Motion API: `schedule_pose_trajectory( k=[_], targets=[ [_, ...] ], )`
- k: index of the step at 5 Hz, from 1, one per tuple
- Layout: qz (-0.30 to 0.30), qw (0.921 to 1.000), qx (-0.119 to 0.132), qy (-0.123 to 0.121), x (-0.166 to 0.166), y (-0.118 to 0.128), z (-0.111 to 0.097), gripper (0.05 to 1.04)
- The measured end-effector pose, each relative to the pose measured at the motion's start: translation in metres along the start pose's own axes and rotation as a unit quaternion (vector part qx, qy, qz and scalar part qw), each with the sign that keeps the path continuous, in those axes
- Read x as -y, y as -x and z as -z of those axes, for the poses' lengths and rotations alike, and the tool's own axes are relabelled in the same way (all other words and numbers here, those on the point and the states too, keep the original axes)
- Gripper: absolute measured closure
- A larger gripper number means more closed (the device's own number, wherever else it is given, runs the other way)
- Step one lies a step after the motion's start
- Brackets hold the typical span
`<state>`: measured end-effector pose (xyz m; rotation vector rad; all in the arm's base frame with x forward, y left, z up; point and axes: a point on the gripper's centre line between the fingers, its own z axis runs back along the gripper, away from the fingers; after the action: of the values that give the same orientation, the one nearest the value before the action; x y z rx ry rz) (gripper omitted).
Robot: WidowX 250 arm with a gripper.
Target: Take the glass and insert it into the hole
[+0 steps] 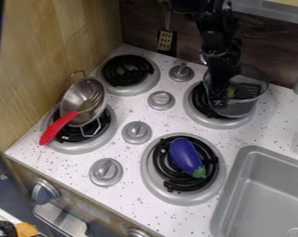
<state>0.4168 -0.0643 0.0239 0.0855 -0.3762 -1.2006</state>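
Near zone, bottom of frame: one yellow object [27, 229] is located in the lower left corner. The front panel carries two control knobs, one [45, 191] at lower left and one [138, 233] at the bottom edge, with one grey handle [60, 220] between them. One grey sink [231, 185] occupies the lower right.

Middle zone: the speckled worktop [257, 135] carries four burners and four grey dials. The lower-centre burner [152, 182] supports one purple eggplant [185, 154], green stem toward the lower right. The left burner [77, 148] supports one metal bowl [73, 98], tilted; one red-handled utensil [58, 127] lies across its rim, head inside. The dials, from near to far, are the first [106, 172], second [136, 132], third [161, 100] and fourth [181, 72].

Far zone: the upper-left burner [128, 90] and upper-right burner [219, 122] complete the set. Task item: one mesh cup [237, 109] is located upper right, over the upper-right burner, one black slotted utensil [247, 90] inside. Whether this is the named glass cannot be told.

End effector: one black gripper [219, 99] hangs at the cup's left side; cannot tell whether it is released, clenched or grasping. One slotted spatula [165, 40] hangs against the back wall [139, 28], top centre.
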Motion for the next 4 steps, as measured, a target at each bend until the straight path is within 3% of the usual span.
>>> schedule_pose_trajectory(
  k=[1,2,3,4],
  targets=[
    [-0.065,0.9974,0.029,-0.009,0.012,-0.003,-0.017,0.083],
    [-0.101,0.9940,0.042,-0.009,0.021,-0.002,-0.022,0.083],
    [-0.157,0.9847,0.058,-0.048,0.021,0.002,-0.039,0.083],
    [-0.204,0.9743,0.070,-0.067,0.025,0.018,-0.046,0.083]
  ],
)
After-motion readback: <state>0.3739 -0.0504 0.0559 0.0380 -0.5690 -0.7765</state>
